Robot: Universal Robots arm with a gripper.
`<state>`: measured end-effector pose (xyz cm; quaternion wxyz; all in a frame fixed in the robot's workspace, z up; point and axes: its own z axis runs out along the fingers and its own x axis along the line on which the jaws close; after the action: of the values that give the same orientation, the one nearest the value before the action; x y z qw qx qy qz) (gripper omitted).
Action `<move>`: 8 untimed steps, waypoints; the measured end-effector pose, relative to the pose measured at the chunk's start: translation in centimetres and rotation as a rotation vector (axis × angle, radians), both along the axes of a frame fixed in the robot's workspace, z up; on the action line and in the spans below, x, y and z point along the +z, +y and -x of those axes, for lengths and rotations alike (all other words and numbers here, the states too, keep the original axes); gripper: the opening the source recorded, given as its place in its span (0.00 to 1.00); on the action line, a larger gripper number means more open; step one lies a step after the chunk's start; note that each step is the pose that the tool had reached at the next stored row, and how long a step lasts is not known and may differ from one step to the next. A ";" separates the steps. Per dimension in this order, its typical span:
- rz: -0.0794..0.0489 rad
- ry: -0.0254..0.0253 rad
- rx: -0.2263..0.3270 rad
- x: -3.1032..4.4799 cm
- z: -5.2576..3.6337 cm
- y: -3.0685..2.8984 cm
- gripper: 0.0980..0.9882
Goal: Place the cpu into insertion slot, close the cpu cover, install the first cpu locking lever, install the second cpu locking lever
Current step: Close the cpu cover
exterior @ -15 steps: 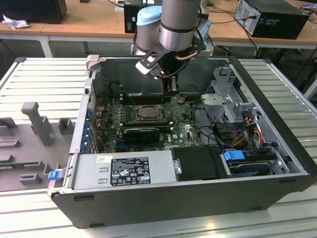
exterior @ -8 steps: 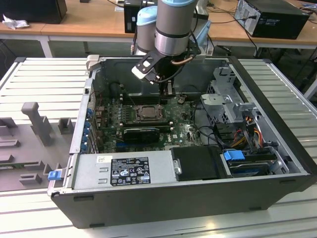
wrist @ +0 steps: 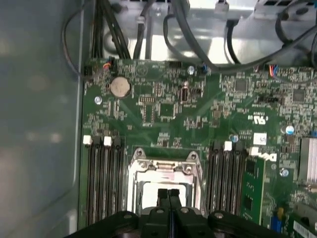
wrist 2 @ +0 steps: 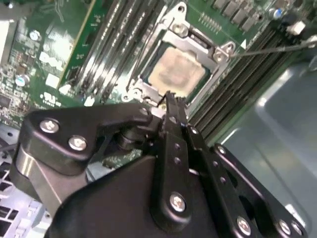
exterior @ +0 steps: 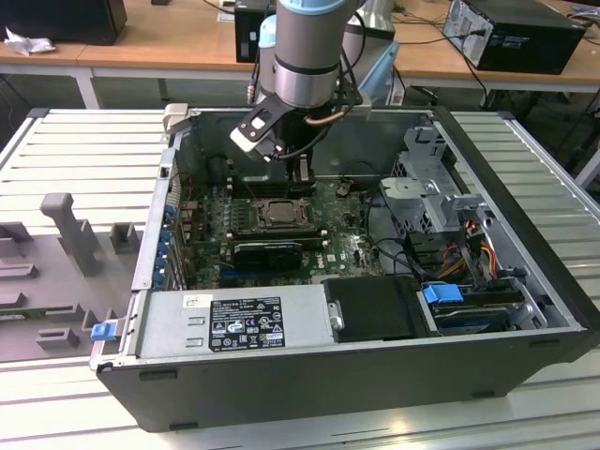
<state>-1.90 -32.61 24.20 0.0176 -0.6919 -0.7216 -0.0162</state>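
- Gripper first: the black two-fingered gripper hangs from the grey robot arm inside the open dark-grey computer case. It points straight down at the green circuit board.
- Its fingers are pressed together into one narrow blade, and nothing can be seen between them.
- The cpu, a small flat square chip with a pale silver-grey metal top, already sits in the insertion slot. That slot is a square black-framed socket with a silvery rim, between two banks of long black memory slots.
- The cpu cover, a thin square silvery metal frame with a cut-out centre, lies flat around the chip and looks closed over it.
- Key relation: in the second wrist view the fingertips sit at one edge of the cover frame, just beside the chip and not over its middle. Whether they touch the metal cannot be told.
- In the exterior view the socket lies just below the gripper, on the camera's side of it.
- A thin silvery rod runs away from one corner of the frame, on the far side of the chip from the fingertips. It is probably one of the locking levers, with its long axis pointing away from the socket.
- The chip lies flat with its metal top facing up at the gripper. Being square, it has no long axis, and its edges run parallel to the memory slots.
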 end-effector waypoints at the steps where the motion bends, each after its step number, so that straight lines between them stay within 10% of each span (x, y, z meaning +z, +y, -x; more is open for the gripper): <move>1: 0.000 0.0000 0.000 -0.03 0.08 0.02 0.01; 8: 0.000 0.0001 0.000 -0.08 0.93 0.04 0.01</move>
<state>-2.83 -32.58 24.12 0.0178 -0.6919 -0.7216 -0.0163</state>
